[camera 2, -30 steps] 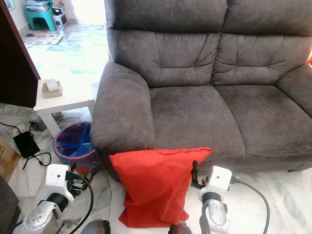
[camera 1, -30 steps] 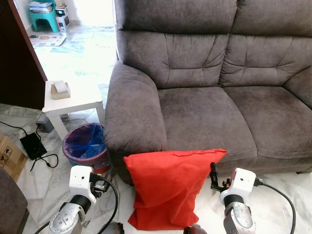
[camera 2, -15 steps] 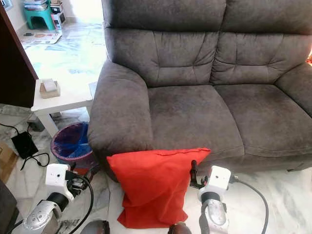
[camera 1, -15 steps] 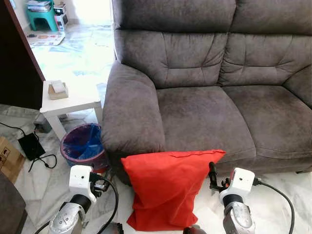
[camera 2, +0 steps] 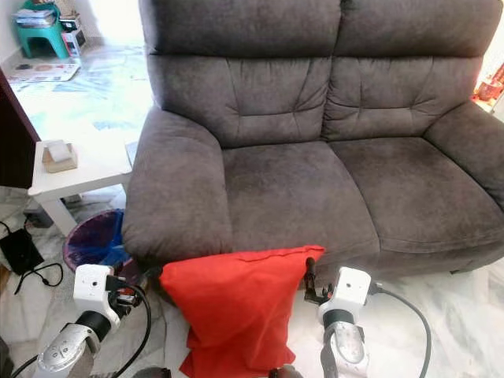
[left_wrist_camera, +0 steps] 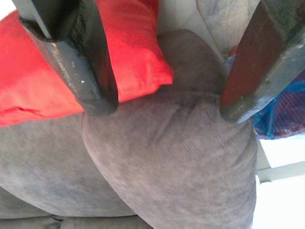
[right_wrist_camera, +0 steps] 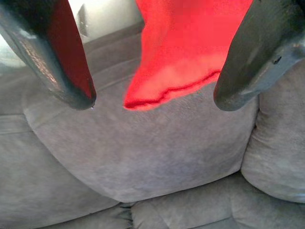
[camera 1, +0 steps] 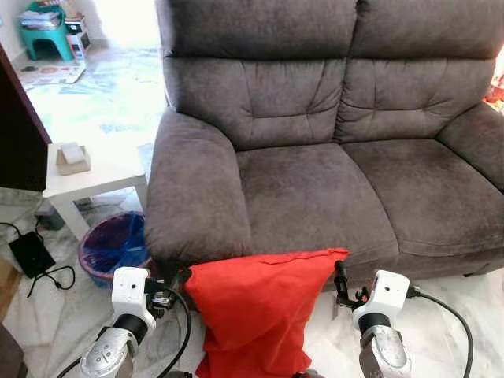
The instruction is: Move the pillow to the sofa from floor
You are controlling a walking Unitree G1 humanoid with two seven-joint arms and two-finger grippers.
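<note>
Red pillow (camera 1: 256, 311): upright on the pale marble floor (camera 1: 441, 299), leaning against the near front edge of the grey sofa (camera 1: 315, 181), below its left seat cushion. Fabric plain, slightly creased, seam along the top edge, upper right corner pointed.

Left gripper (left_wrist_camera: 162, 102): just left of the pillow's upper corner, fingers spread wide, empty. Right gripper (right_wrist_camera: 152, 102): just right of the pillow's upper right corner, fingers spread wide, empty.

Left of sofa arm: blue-lined bin (camera 1: 114, 248), white side table (camera 1: 90, 177) bearing a small box (camera 1: 71, 157). Far left: teal stool (camera 1: 47, 35).
</note>
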